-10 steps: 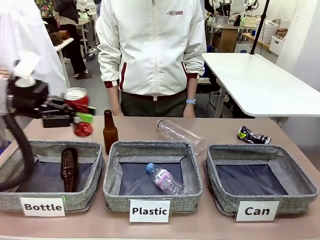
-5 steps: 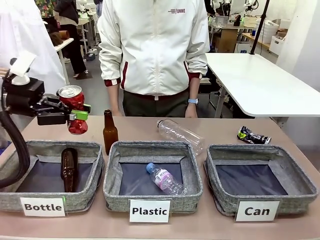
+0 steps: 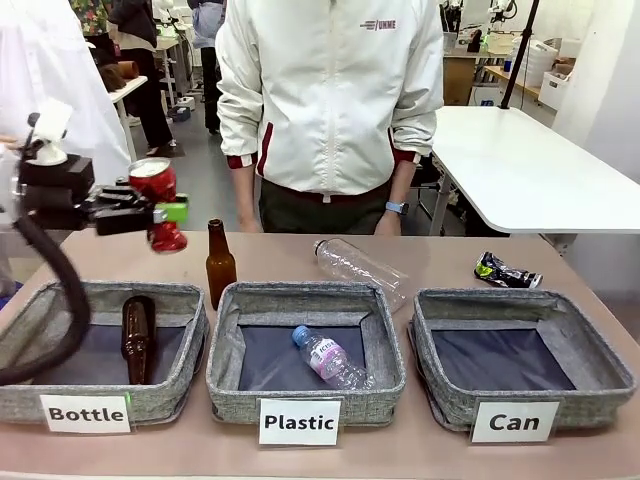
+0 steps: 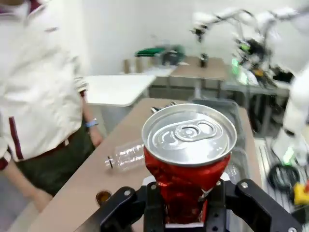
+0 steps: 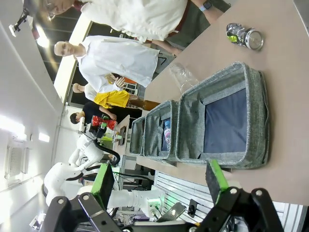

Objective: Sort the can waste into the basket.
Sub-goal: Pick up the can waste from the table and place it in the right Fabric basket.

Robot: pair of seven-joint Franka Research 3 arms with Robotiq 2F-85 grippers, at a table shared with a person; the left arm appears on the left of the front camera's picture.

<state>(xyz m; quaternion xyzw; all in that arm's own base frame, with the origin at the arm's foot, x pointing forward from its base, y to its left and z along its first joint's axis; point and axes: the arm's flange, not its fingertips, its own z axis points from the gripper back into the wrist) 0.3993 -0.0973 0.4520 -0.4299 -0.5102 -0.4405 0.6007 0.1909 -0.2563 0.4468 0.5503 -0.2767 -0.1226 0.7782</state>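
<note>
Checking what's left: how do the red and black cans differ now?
The red can is held in the air by the left gripper; the black can lies on the table. The red can stands roughly upright; the black can is on its side. Both are crushed, outside the Can basket.

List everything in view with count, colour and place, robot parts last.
baskets: three, grey, near row: Bottle basket left, Plastic basket middle, Can basket right
label cards: three, white, on basket fronts
brown glass bottles: two, brown; one upright behind the baskets, one lying in Bottle basket
clear plastic bottles: two, clear; one lying behind Plastic basket, one inside it
red can: one, red, held in the air, far left
black can: one, black, on table behind Can basket
table: one, tan
person: one, white jacket, far side
left gripper: one, black, fingers shut on red can
right gripper: one, black, fingers open
</note>
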